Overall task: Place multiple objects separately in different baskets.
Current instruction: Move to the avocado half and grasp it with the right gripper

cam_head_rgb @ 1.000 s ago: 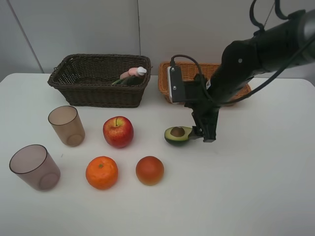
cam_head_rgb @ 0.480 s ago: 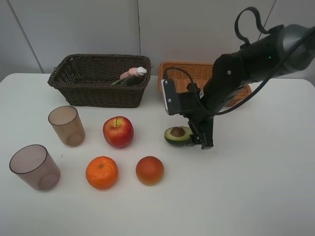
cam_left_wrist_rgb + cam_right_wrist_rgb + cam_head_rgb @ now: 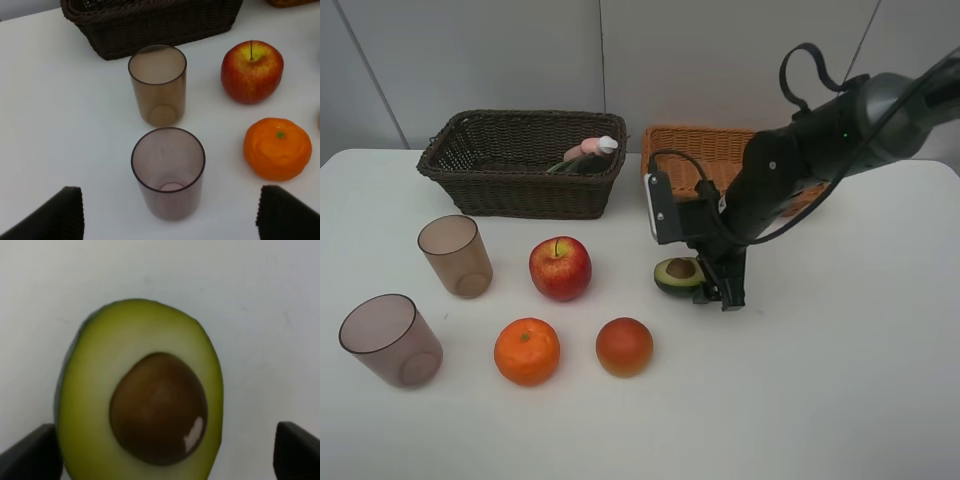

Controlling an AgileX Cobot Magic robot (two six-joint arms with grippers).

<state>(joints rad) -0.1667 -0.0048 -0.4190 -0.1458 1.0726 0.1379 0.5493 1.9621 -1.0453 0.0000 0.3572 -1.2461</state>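
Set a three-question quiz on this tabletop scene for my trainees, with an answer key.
1. True or false: the pink plastic spray bottle lies in the dark brown wicker basket.
2. The right end effector is: A. open, its fingers either side of the halved green avocado with a brown pit on the white table; B. shut on it in mid-air; C. out of view.
3. How many translucent brownish cups stand upright?
Key: 1 true; 2 A; 3 two.

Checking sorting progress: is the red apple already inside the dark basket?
No: the red apple sits on the white table, in front of the dark basket, not in it.
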